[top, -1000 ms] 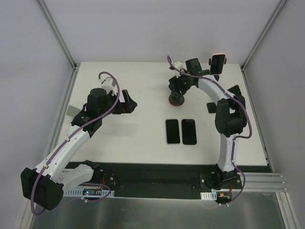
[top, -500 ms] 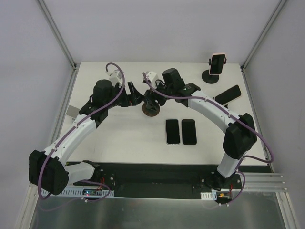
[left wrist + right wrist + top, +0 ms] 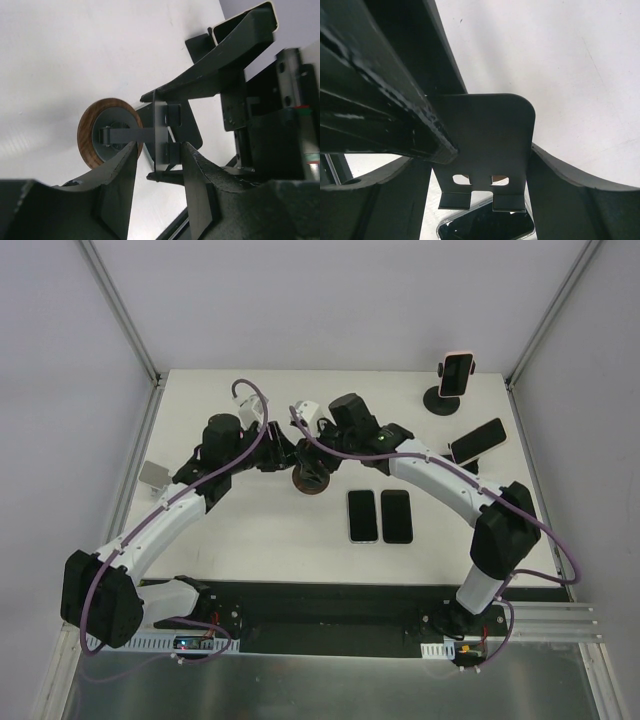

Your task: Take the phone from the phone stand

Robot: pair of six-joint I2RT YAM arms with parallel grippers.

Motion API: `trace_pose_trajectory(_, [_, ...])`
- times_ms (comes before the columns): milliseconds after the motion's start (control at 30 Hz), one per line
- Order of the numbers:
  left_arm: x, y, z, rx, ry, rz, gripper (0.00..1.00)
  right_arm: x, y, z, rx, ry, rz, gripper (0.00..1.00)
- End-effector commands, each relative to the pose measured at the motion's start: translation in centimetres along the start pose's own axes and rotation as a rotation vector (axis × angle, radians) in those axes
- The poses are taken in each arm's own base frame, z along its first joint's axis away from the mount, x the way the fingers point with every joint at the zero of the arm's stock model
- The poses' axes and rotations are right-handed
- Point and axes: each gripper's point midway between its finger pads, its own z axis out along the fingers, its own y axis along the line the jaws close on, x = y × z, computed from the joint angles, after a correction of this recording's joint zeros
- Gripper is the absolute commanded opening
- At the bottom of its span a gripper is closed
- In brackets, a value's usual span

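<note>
1. Since a second ago, the stand [image 3: 312, 480] has travelled with the right gripper [image 3: 481, 160] from right of centre to the middle of the table [image 3: 250, 530]. The left gripper [image 3: 159, 150] has swung in from the left to meet it.
2. No phone sits on the stand. Its back plate is a dark slab, leaning at a slant above the stand's round wooden foot.
3. From above, the stand is mostly hidden beneath the two grippers. They face each other over the stand, the left gripper on its left and the right gripper on its right.
4. The right gripper's fingers sit on either side of the stand's back plate, clamped on the stand. In its wrist view a phone lying on the table shows between the fingers.
5. The left gripper's fingers are parted and straddle the plate's lower lip, seen edge on. One finger touches the lip's tabs, and the other stands off with a gap, so nothing is grasped.
6. The left arm stretches from the near left corner, forward and to the right. The right arm arcs from the near right, forward and leftward in a long bend.
7. Two phones [image 3: 380, 515] lie flat side by side just nearer than the stand. A third phone [image 3: 478, 440] lies by the right edge. A second stand [image 3: 441, 400] at the far right corner holds a phone upright.
</note>
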Motion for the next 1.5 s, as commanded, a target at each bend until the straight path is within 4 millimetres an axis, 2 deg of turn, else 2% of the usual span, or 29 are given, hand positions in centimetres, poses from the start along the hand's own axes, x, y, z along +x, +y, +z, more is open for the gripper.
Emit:
trace_pose_trajectory(0, [1.0,-0.1,0.0,0.014,0.008,-0.007,0.39,-4.4,0.4,-2.2,0.025,-0.136,-0.043,0.54])
trace_pose_trajectory(100, [1.6,0.2,0.1,0.012,0.029,-0.013,0.32,-4.8,0.8,-2.0,0.017,-0.141,-0.048,0.54])
trace_pose_trajectory(233, [1.3,0.1,-0.3,0.007,0.01,-0.004,0.11,-4.8,1.3,-1.6,-0.003,-0.136,-0.048,0.54])
trace_pose_trajectory(267, [1.1,0.5,-0.4,-0.015,-0.008,-0.001,0.0,-4.9,1.5,-1.6,-0.011,-0.138,-0.043,0.54])
trace_pose_trajectory(333, [0.4,0.6,-1.0,-0.036,-0.053,0.015,0.0,-4.9,2.1,-1.4,-0.034,-0.138,-0.039,0.56])
trace_pose_trajectory(367, [0.4,1.2,-1.2,-0.066,-0.074,0.014,0.0,-4.9,2.3,-1.4,-0.043,-0.141,-0.032,0.58])
trace_pose_trajectory(433, [0.0,1.3,-2.0,-0.077,-0.109,0.033,0.0,-4.5,2.9,-1.3,-0.068,-0.139,-0.012,0.68])
trace_pose_trajectory(467, [0.4,1.9,-2.3,-0.096,-0.114,0.034,0.0,-4.5,3.1,-1.3,-0.073,-0.148,0.004,0.72])
trace_pose_trajectory(500, [0.0,2.1,-2.9,-0.114,-0.145,0.039,0.0,-4.4,3.3,-1.3,-0.081,-0.149,0.01,0.85])
trace_pose_trajectory(567, [0.5,3.6,-3.6,-0.157,-0.158,0.024,0.0,-3.4,3.5,-1.3,-0.084,-0.134,0.026,0.94])
trace_pose_trajectory(600, [0.3,3.7,-4.3,-0.158,-0.181,0.02,0.0,-3.0,3.6,-1.3,-0.081,-0.125,0.034,1.0])
trace_pose_trajectory(633, [-0.1,4.8,-4.9,-0.183,-0.205,0.006,0.0,-2.8,3.7,-1.7,-0.078,-0.127,0.035,0.96])
trace_pose_trajectory(667, [0.6,6.0,-5.2,-0.206,-0.203,-0.008,0.0,-1.7,3.8,-1.7,-0.079,-0.104,0.044,0.96])
trace_pose_trajectory(733, [0.3,6.7,-6.5,-0.202,-0.238,-0.037,0.0,-1.1,4.2,-2.4,-0.077,-0.097,0.048,0.96])
trace_pose_trajectory(767, [0.1,8.6,-7.3,-0.239,-0.264,-0.066,0.0,0.4,4.5,-2.4,-0.082,-0.065,0.062,0.96])
trace_pose_trajectory(833, [-0.2,9.2,-8.5,-0.232,-0.296,-0.075,0.0,1.2,4.9,-3.3,-0.075,-0.063,0.071,0.96])
trace_pose_trajectory(867, [-0.4,10.6,-9.3,-0.257,-0.324,-0.092,0.0,1.7,5.0,-3.6,-0.071,-0.057,0.077,0.96])
trace_pose_trajectory(900, [-0.5,11.0,-9.8,-0.263,-0.334,-0.083,0.0,3.3,5.2,-3.5,-0.065,-0.03,0.088,0.96])
trace_pose_trajectory(967, [0.0,11.9,-10.3,-0.258,-0.321,-0.082,0.0,3.7,5.4,-4.5,-0.053,-0.036,0.088,0.96])
trace_pose_trajectory(1000, [-0.1,13.0,-10.8,-0.285,-0.324,-0.075,0.0,4.9,5.6,-4.5,-0.049,-0.015,0.094,0.96])
trace_pose_trajectory(1200, [0.5,16.2,-11.4,-0.323,-0.263,-0.111,0.0,5.7,6.1,-6.7,-0.034,-0.027,0.075,0.96])
trace_pose_trajectory(1333, [-0.5,18.2,-12.4,-0.347,-0.284,-0.138,0.0,6.5,6.4,-7.6,-0.023,-0.031,0.073,0.96])
trace_pose_trajectory(1433, [-1.0,18.8,-12.5,-0.318,-0.272,-0.17,0.0,7.5,6.5,-7.8,-0.015,-0.016,0.079,0.96])
trace_pose_trajectory(1467, [-1.6,19.4,-13.1,-0.323,-0.298,-0.178,0.0,8.1,6.6,-7.7,-0.015,-0.007,0.083,0.96])
